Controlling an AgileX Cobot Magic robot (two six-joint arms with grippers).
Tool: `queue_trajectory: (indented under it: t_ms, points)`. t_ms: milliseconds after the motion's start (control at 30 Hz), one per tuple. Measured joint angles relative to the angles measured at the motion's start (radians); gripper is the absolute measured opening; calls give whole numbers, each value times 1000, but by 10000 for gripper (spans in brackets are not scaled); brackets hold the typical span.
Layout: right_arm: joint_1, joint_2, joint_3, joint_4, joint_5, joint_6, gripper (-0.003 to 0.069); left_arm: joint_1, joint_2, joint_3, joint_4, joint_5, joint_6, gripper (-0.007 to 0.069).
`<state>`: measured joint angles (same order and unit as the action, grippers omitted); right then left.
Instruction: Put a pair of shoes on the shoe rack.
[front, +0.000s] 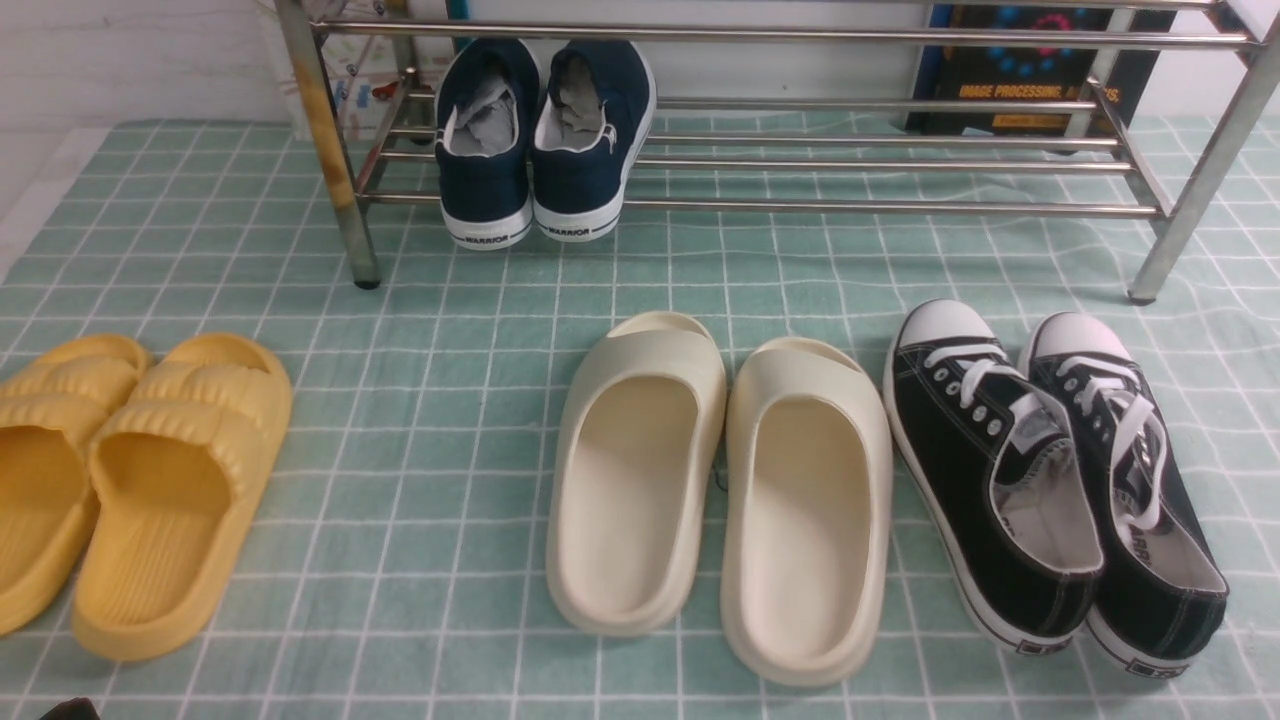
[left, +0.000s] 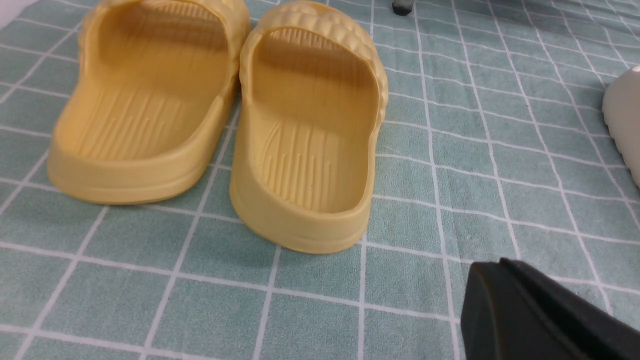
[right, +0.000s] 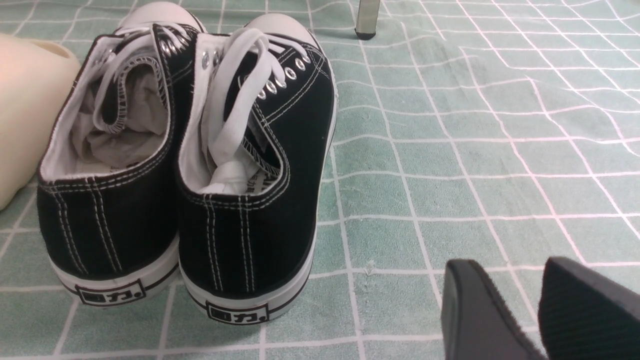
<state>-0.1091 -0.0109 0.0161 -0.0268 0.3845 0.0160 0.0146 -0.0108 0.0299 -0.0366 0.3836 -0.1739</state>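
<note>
The green checked cloth (front: 420, 480) covers most of the floor area. The shoe rack (front: 760, 205) stands at the far side, its steel legs resting on the cloth; its left leg is stained yellow. The pair of navy shoes (front: 545, 140) sits on the lower bars of the rack, near its left end, side by side and touching, heels facing the camera and overhanging the front bar. Three further pairs lie on the cloth in front of the rack: yellow slides (front: 130, 490) at left, cream slides (front: 720, 490) in the centre, black lace-up sneakers (front: 1050, 480) at right.

The right gripper (right: 537, 310) hangs just behind the sneakers' heels, fingers slightly apart and empty. Only one dark finger of the left gripper (left: 540, 315) shows, near the yellow slides; the gripper is shut and empty.
</note>
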Motion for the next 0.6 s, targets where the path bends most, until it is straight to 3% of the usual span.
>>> queue_trajectory:
  t_ms: [600]
  points:
    - [0,0,0,0,0,0,239,0,0,0,0,0,0,1]
